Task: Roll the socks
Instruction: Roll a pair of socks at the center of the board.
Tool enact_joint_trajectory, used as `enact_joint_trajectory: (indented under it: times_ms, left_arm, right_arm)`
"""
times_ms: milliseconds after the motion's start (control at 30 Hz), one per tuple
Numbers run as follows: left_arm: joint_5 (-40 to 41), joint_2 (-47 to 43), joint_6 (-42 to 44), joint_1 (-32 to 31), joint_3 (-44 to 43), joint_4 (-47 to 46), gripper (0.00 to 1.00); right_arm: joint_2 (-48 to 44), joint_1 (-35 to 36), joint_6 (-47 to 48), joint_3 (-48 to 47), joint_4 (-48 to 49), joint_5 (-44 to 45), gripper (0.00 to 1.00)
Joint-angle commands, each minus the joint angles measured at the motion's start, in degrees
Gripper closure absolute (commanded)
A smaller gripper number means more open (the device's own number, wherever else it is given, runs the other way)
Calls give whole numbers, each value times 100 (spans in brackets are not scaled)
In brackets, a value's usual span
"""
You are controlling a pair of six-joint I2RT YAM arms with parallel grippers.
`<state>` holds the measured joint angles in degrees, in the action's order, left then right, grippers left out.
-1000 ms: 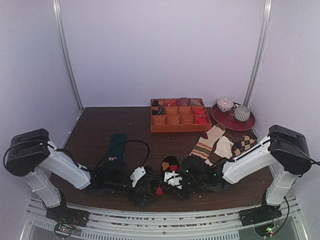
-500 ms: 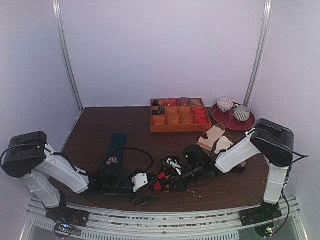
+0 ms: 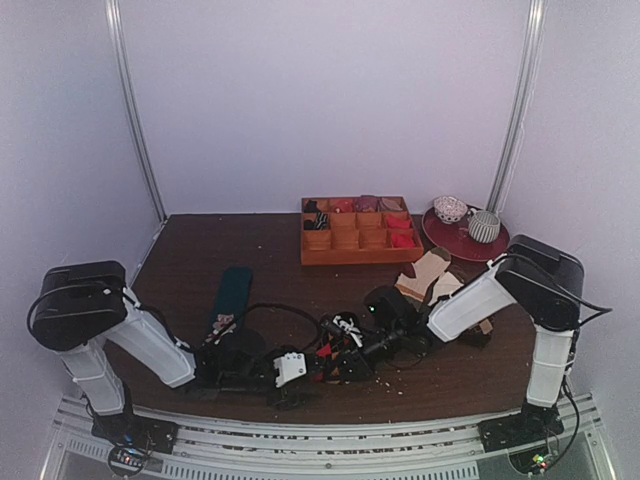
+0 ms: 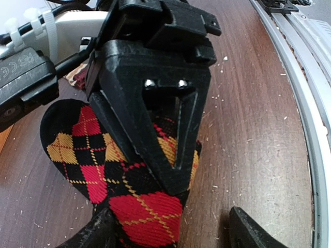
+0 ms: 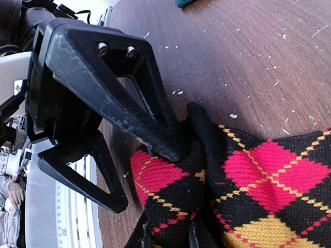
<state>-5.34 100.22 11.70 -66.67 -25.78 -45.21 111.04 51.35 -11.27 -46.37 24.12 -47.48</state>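
Pale lilac walls close in the back and both sides, with a thin metal strip running up each rear corner. Below them lies a dark brown wood-grain worktop, dusted with pale crumbs and specks near the front, where a silver metal rail edges it. The two white arms reach in low from the left and right and meet at the front middle. Toward the back sits an orange wooden tray split into small compartments, some holding bits of red and dark cloth. A red plate beside it on the right carries two cups. A dark teal sock lies lengthways left of centre, and beige striped socks lie in front of the plate. The black socks with red and orange diamonds lie bunched on the worktop at the front middle, between the two arm ends. The right fingers are pinched together on the socks. The left fingers stand apart, a red diamond of the knit lying between them
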Motion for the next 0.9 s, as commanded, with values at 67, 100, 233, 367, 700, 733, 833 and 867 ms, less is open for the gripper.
enact_joint_trajectory:
  times_ms: [67, 100, 233, 367, 700, 733, 833, 867]
  left_arm:
    - [317, -160, 183, 48, 88, -598, 21]
    - [356, -259, 206, 49, 124, -613, 21]
    - [392, -590, 344, 49, 156, -470, 20]
    - [173, -324, 436, 162, -67, -125, 25]
    - [-283, 210, 297, 249, -289, 2, 43]
    - [-306, 230, 285, 258, -304, 10, 46]
    - [-392, 294, 255, 260, -339, 37, 52]
    - [-412, 332, 251, 260, -377, 57, 56]
  right_arm:
    - [516, 55, 250, 327, -1761, 205, 86]
    - [519, 51, 256, 330, -1766, 197, 86]
    - [585, 35, 340, 273, -1858, 187, 85]
    - [619, 24, 397, 228, -1911, 157, 86]
    - [601, 0, 511, 221, -2033, 125, 86]
    - [610, 0, 507, 224, -2027, 118, 86]
    - [603, -1, 491, 248, -1997, 107, 86]
    - [596, -10, 486, 255, -1990, 108, 86]
